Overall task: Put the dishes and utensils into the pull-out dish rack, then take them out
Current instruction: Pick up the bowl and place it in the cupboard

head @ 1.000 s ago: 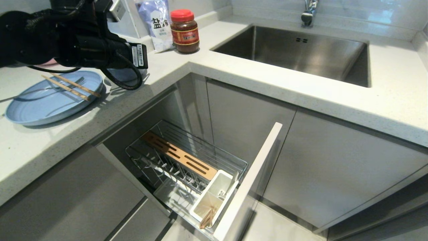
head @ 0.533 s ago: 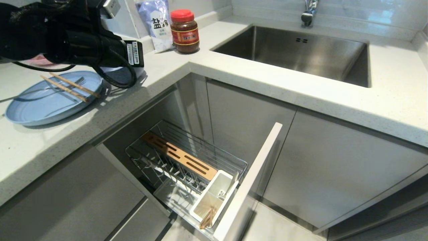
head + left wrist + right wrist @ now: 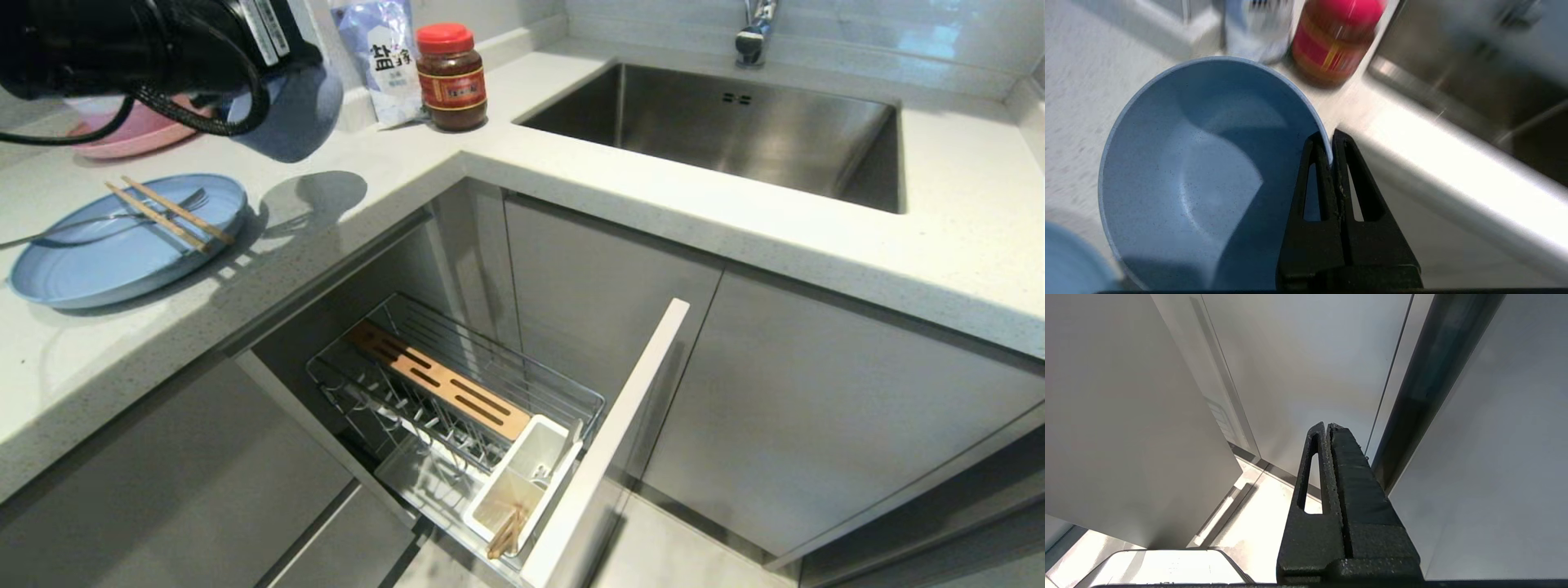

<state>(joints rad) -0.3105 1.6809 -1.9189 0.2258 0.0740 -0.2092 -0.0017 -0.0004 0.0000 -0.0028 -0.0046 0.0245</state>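
Jar [image 3: 451, 75]: red-lidded, standing upright on the countertop [image 3: 653, 204], beside the sink's corner
Salt bag [image 3: 377, 57]: leaning at the back, just left of the jar
Sink [image 3: 735, 131]: steel, lying recessed in the counter
Pink plate [image 3: 135, 135]: sitting far left
Faucet [image 3: 755, 28]: hanging over the sink

Rack [image 3: 457, 384] open above (cabinet front [image 3: 608, 441] alongside).

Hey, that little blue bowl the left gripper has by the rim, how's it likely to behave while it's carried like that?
The blue bowl is probably stiff: its rim keeps its round shape where the left gripper pinches it. It seems light, hanging from one thin edge grip. The matte wall likely slips little, but held off-centre over the counter it may swing or twist.
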